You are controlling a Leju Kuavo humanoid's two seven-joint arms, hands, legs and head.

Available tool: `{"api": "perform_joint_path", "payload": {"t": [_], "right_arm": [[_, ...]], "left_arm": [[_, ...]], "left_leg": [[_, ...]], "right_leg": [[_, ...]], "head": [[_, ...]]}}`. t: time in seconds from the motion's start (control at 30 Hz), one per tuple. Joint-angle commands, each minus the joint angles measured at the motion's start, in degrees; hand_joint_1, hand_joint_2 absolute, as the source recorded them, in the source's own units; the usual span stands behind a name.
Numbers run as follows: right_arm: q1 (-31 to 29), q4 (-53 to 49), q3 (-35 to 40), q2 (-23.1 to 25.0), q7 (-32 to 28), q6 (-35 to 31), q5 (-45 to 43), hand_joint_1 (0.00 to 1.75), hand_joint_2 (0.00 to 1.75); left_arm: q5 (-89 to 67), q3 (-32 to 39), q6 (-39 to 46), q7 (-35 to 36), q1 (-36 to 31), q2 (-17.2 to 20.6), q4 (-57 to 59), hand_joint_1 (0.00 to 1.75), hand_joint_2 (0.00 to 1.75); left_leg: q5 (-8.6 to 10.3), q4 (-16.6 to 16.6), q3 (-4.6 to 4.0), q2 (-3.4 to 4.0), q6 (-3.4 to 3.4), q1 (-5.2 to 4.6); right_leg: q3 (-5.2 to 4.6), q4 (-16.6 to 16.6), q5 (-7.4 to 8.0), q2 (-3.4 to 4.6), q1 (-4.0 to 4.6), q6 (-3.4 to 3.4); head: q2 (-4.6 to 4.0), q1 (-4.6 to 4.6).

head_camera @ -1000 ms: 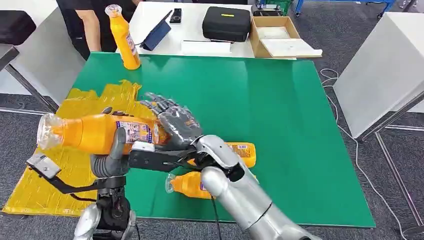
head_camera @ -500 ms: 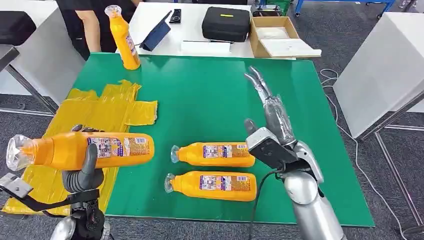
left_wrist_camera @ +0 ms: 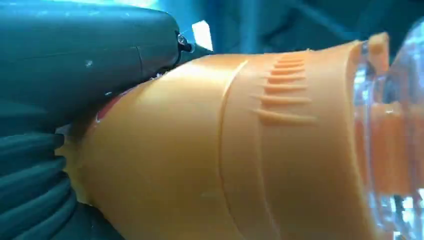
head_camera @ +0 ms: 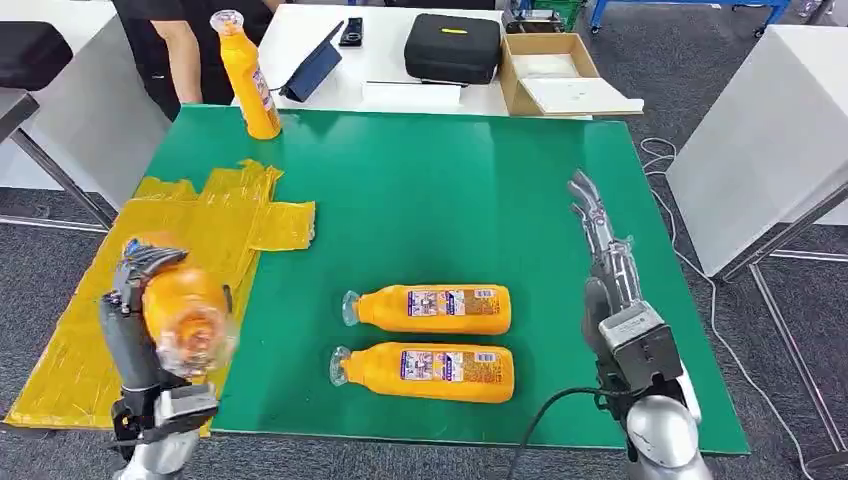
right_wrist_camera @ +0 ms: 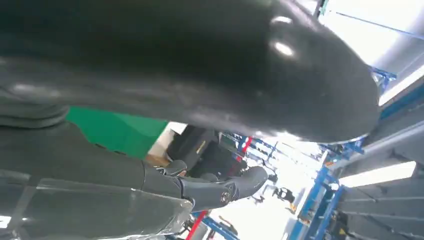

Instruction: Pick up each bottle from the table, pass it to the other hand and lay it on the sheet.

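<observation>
Left hand (head_camera: 135, 300) clamped around orange bottle (head_camera: 185, 318) above yellow sheet (head_camera: 150, 270); right hand (head_camera: 607, 262) spread, empty.

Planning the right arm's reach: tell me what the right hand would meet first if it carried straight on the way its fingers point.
Probably nothing soon. The right hand is open, fingers pointing along bare green table toward its far edge; beyond lies the cardboard box. Height over the table is unclear.

Silver arms end in dark grey hands: the right hand (head_camera: 610, 262) carries a boxy grey wrist block (head_camera: 640, 345) and a black cable (head_camera: 545, 415).
</observation>
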Motion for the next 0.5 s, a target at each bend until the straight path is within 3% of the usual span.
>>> {"api": "perform_joint_path", "payload": {"t": [0.03,0.1,0.23,0.5], "right_arm": [[1.0,0.1,-0.2,-2.1,-0.1,0.4,-0.4,0.0,0.0],[0.5,0.7,0.1,-2.5,-0.2,0.8,-1.2,0.0,0.0],[-0.3,2.0,2.0,-4.2,-1.0,1.5,-1.7,0.0,0.0],[-0.8,2.2,3.7,-4.6,-1.3,2.1,-1.6,0.0,0.0]], "left_arm": [[-4.2,3.4,0.4,-0.2,-3.7,1.5,8.4,1.75,1.75],[-10.5,5.0,0.4,-0.2,-4.1,1.2,9.5,1.75,1.75],[-20.7,5.2,0.4,0.6,-7.8,4.2,18.8,1.75,1.75],[-23.6,4.0,0.4,5.9,-12.5,7.5,28.0,1.75,1.75]], "left_leg": [[-0.04,0.0,0.22,-0.12,-0.3,0.1],[0.0,0.0,0.11,-0.04,-0.18,0.06],[0.01,-0.1,0.2,-0.08,-0.2,0.05],[-0.02,-0.1,0.3,-0.11,-0.31,0.11]], "right_leg": [[0.23,0.0,-0.03,0.12,0.05,-0.15],[0.09,0.0,0.02,0.1,0.03,-0.07],[0.18,-0.1,0.02,0.08,0.02,-0.09],[0.29,0.0,-0.02,0.11,0.06,-0.14]], "head": [[0.0,0.0],[0.0,0.0],[0.0,0.0],[0.0,-0.02]]}}
